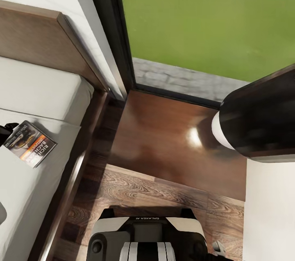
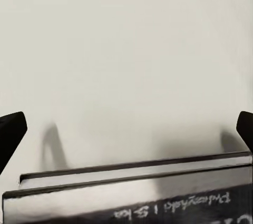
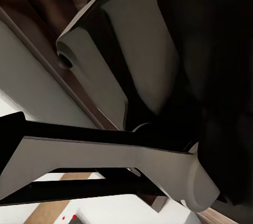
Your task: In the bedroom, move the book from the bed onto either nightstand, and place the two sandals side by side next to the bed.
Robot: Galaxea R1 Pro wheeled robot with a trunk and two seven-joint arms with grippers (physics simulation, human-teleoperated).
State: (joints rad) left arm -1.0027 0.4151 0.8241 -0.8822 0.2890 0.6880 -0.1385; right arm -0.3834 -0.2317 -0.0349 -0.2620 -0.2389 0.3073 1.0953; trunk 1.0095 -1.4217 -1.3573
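Robot base (image 1: pixel 147 238) on wood floor (image 1: pixel 164 195), nightstand (image 1: pixel 172 142) ahead, book (image 1: pixel 30 143) on bed (image 1: pixel 37 89), left pincer (image 2: pixel 126 129) open.

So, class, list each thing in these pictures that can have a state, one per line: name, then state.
book: closed, lying flat on the bed, cover up.
bed: mattress bare apart from the book.
nightstand: top glossy, nothing standing on it.
left gripper: open, one fingertip on each side above the book's edge, not clamped on it.
right gripper: cannot tell from the right wrist view.
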